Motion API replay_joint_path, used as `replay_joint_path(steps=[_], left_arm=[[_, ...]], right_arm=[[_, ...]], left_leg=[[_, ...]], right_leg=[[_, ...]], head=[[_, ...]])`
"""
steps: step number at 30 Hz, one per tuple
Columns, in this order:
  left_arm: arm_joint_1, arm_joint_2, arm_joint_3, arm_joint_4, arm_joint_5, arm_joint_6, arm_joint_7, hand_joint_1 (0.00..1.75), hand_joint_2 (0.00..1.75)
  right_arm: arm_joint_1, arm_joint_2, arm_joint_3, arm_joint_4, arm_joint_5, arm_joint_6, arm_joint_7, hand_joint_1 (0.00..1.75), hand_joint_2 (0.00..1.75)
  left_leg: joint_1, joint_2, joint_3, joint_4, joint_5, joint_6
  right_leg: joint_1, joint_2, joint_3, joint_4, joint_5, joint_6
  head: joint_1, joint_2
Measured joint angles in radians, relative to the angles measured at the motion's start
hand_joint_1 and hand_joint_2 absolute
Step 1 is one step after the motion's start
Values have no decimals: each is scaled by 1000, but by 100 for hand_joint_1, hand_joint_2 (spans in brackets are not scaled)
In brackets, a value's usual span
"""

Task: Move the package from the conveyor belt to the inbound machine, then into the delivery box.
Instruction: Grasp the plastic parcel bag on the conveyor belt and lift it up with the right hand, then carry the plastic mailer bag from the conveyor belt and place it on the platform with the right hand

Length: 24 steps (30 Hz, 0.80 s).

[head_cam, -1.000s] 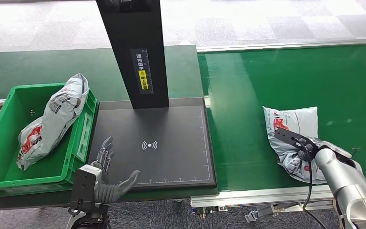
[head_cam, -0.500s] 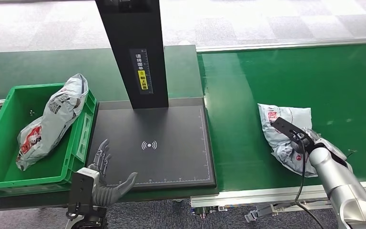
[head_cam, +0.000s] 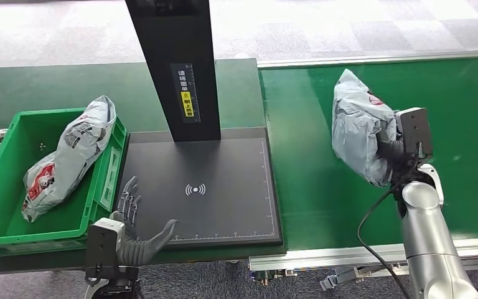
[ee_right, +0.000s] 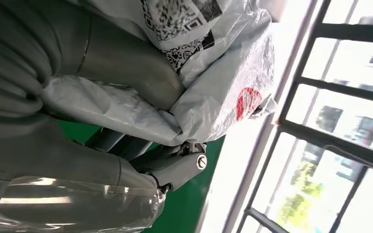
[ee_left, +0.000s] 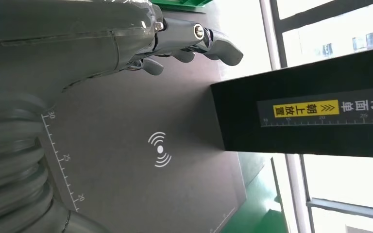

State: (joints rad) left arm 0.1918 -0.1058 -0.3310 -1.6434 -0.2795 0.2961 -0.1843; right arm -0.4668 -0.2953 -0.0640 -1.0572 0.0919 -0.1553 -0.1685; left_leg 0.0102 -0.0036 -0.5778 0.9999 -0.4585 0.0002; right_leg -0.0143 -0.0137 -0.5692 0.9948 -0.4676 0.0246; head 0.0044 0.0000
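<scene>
Head view: at three o'clock, the right hand (head_cam: 393,152) grips the package (head_cam: 356,132), lifted above the green conveyor belt (head_cam: 323,193). At seven o'clock, the left hand (head_cam: 138,229) hovers with fingers spread, empty, at the scanner pad's (head_cam: 224,162) near edge. A green box (head_cam: 12,180) at nine o'clock holds another bag (head_cam: 68,156).

Left wrist view: spread fingers (ee_left: 213,41) over the pad (ee_left: 126,160).

Right wrist view: fingers (ee_right: 175,170) wrapped around the package (ee_right: 209,87).

Green crate (head_cam: 12,233) beside scanner pad (head_cam: 224,205).
</scene>
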Motion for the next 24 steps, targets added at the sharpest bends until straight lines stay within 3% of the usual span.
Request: replay_joint_path(steps=[5,10,24], left_arm=[[-12,-2,0,15,3,-9,-10,0,175],[-19,-2,0,27,9,-12,-20,0,175],[-48,-4,-10,51,18,-19,-28,0,175]], right_arm=[[45,38,18,-159,-74,15,-11,175,175],[41,70,85,-232,-123,93,0,175,175],[-117,178,452,-179,-345,318,114,175,175]], left_leg=[[0,1,0,0,0,0],[0,1,0,0,0,0],[0,2,0,-1,1,-1]], right_leg=[[0,2,0,0,0,0],[0,2,0,0,0,0],[0,2,0,1,0,0]], head=[[0,0],[0,0],[0,0]])
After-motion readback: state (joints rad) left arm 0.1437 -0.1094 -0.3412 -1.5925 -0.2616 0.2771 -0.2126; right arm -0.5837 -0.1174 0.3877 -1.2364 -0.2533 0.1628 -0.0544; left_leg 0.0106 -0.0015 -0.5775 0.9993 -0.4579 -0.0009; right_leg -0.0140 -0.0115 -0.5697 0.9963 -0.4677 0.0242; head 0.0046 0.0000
